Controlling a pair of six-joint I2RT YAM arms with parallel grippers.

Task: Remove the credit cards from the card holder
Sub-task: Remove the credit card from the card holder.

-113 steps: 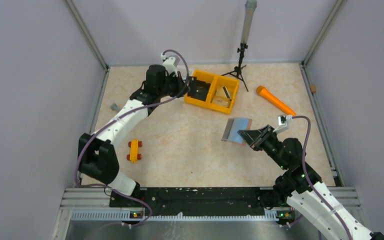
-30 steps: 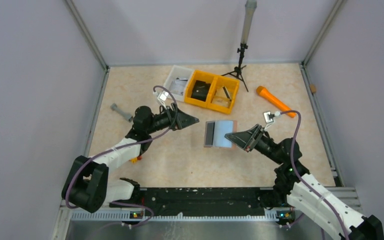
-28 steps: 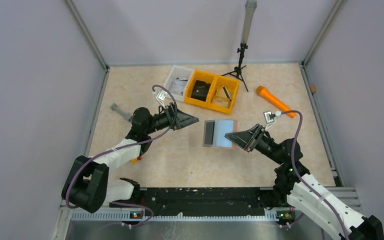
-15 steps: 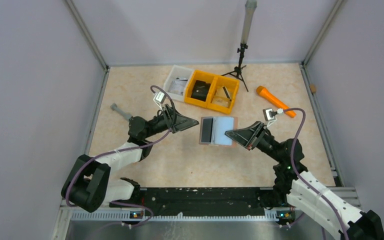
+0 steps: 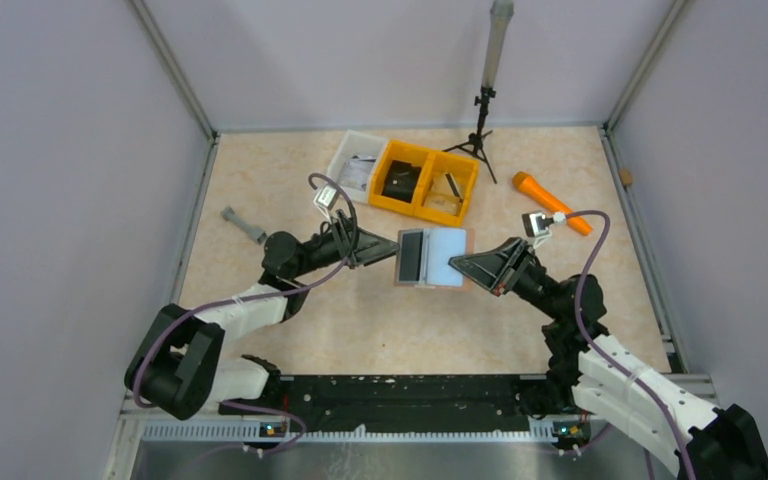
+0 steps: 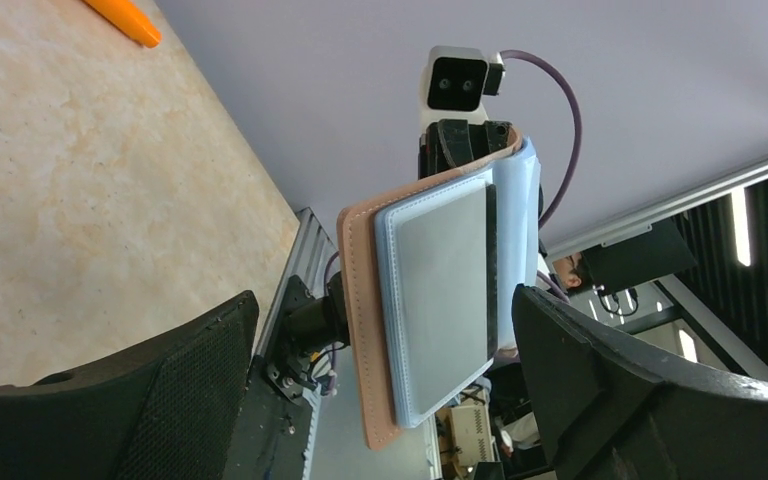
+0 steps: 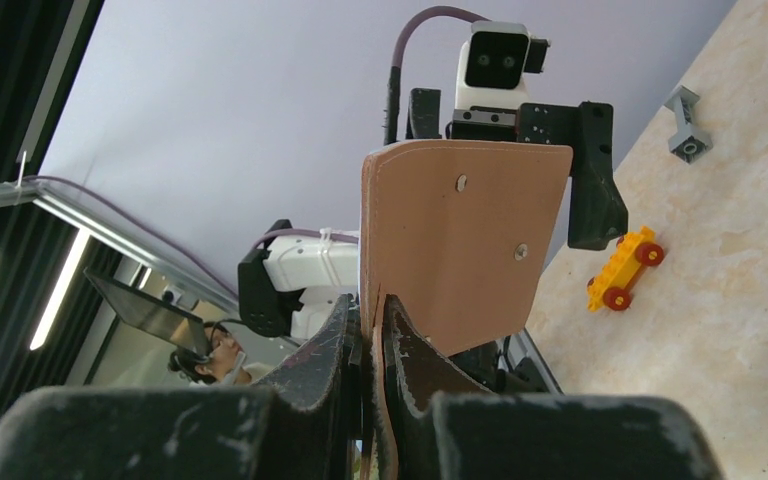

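The right gripper [image 5: 455, 264] pinched the open holder [image 5: 442, 258] aloft, just near-side of the bin [image 5: 415, 211]; the left gripper [image 5: 388, 247] gaped beside its card [image 5: 412, 257]. We feared closing on leather, or tugging the holder loose.

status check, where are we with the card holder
Right gripper shut on card holder, unfolded. Left gripper open beside it. Cards not out. Path clear.
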